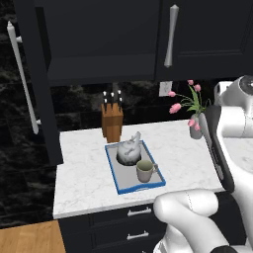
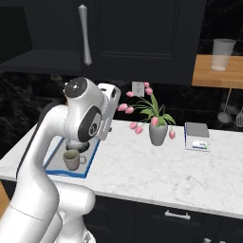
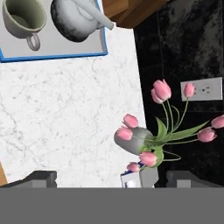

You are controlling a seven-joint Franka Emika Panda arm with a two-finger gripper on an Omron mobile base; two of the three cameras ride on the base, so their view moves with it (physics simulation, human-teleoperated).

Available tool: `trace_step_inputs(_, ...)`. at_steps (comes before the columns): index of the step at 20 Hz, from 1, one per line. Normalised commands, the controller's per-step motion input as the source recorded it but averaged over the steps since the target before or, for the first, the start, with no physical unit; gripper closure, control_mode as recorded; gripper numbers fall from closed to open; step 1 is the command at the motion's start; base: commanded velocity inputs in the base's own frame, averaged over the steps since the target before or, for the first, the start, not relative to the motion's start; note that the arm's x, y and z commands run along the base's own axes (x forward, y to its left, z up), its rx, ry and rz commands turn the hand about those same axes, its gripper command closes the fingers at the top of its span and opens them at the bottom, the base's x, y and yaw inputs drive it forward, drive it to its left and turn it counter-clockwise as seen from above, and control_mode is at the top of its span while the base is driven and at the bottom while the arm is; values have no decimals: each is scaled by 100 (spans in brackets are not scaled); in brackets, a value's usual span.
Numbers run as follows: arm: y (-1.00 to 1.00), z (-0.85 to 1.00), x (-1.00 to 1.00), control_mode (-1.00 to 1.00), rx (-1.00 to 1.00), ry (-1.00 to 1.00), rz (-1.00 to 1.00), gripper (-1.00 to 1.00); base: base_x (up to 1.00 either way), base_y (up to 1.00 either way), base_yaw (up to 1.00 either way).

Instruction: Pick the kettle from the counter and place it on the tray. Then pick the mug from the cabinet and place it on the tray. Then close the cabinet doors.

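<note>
The blue-rimmed tray (image 1: 112, 173) lies on the white marble counter (image 1: 84, 173). On it stand the mottled kettle (image 1: 129, 150) at the back and the grey-beige mug (image 1: 145, 170) in front. The hand view shows the same kettle (image 3: 74, 19) and mug (image 3: 24, 17) on the tray (image 3: 52, 57) at its top left. My gripper (image 3: 113, 179) hangs open above the counter near the vase, apart from the tray, with nothing between its fingers. The cabinet (image 1: 99, 39) stands open on its left: that door (image 1: 44, 99) is swung out, and the right door (image 1: 207, 34) is shut.
A vase of pink tulips (image 3: 133, 140) stands just below the gripper, by a wall outlet (image 3: 201, 89). A wooden knife block (image 1: 112, 121) stands behind the tray. A small scale (image 2: 197, 136) sits right of the vase. A glass (image 2: 222, 53) rests on a wooden shelf.
</note>
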Motion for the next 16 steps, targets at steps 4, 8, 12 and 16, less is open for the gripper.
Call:
trace_step_inputs(4,0,-19,-61,-100,0,-1,0,-100,0,0,0)
trace_step_inputs(8,1,-21,-50,-100,-3,0,0,-100,0,0,0)
trace_step_inputs(12,27,-8,-33,-100,-9,0,0,-100,0,0,0)
trace_step_inputs(16,55,0,-25,-100,-12,0,0,-100,0,0,0)
